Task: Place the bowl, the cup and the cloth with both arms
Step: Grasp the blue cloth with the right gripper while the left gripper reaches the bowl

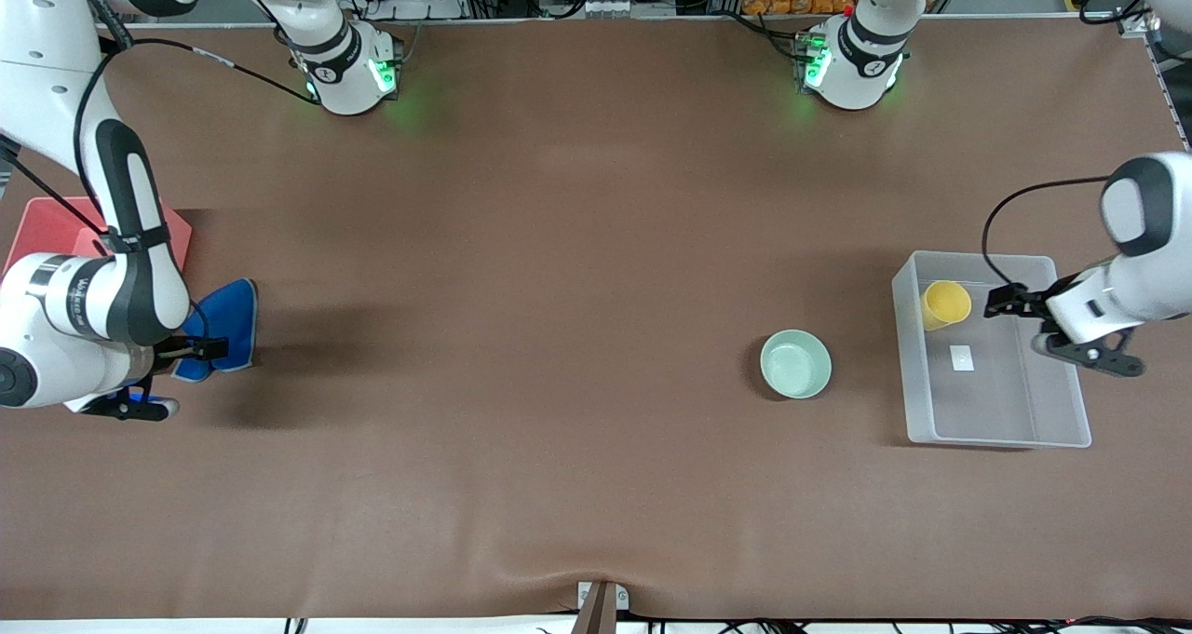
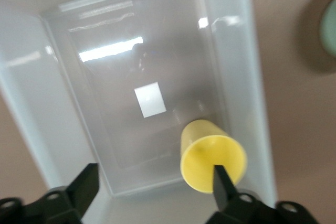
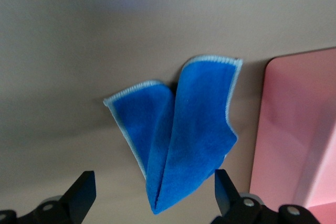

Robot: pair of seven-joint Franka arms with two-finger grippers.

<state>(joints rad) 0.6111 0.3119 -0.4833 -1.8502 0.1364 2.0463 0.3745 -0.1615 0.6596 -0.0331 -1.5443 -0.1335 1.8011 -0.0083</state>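
Brown table carries a clear bin (image 1: pixel 1062 434) holding the cup (image 1: pixel 945 303), with the bowl (image 1: pixel 795 364) just beside it. Left gripper (image 2: pixel 155 182) hangs spread over the bin; right gripper (image 3: pixel 155 190), fingers apart, hovers over the cloth (image 3: pixel 181 129) beside a red bin (image 1: pixel 56 229).

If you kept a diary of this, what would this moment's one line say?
left hand: open over clear bin | cup: in bin | right hand: open above cloth | bowl: on table, beside bin
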